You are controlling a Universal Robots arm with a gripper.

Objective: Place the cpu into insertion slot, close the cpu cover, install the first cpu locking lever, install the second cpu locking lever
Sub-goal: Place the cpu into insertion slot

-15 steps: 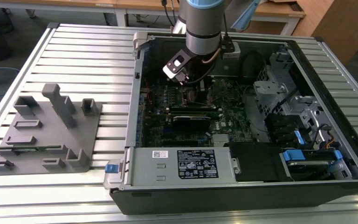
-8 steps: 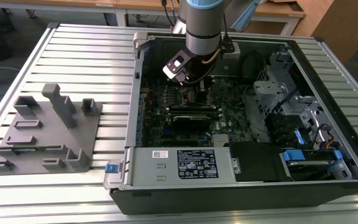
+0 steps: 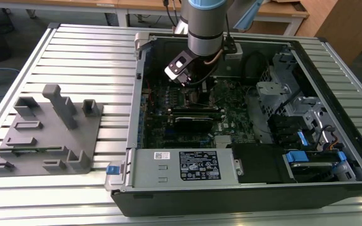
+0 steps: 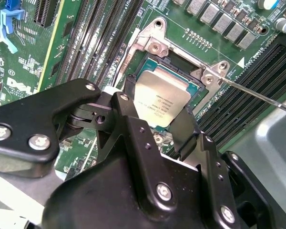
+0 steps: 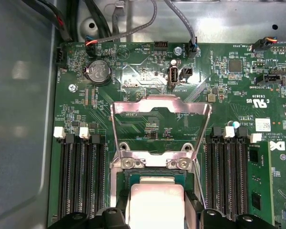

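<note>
**benchlurker:** what does the cpu [image 4: 157, 95] actually look like from where you're stood?

**socket_watcher:** small flat square, pale silver-beige face with some fine print on it. It's right at the insertion slot [image 4: 178, 71], whose dark rim is peeking out around it. Can't tell if it's fully seated or just above. The cpu cover [image 5: 162, 106], a thin silver frame with the middle cut out, is tipped up open behind it. A thin wire locking lever [image 4: 257, 94] sticks out from the slot's corner.

**benchlurker:** and the tool?

**socket_watcher:** the tool [image 4: 158, 104] is down inside the computer case [image 3: 231, 202] on the slatted counter [image 3: 74, 56]. Its black fingers [image 4: 183, 126] are only a chip-width apart, pinched on opposite edges of the cpu, touching nothing else I can see. Long black memory slots [image 4: 90, 43] run on both sides.
</note>
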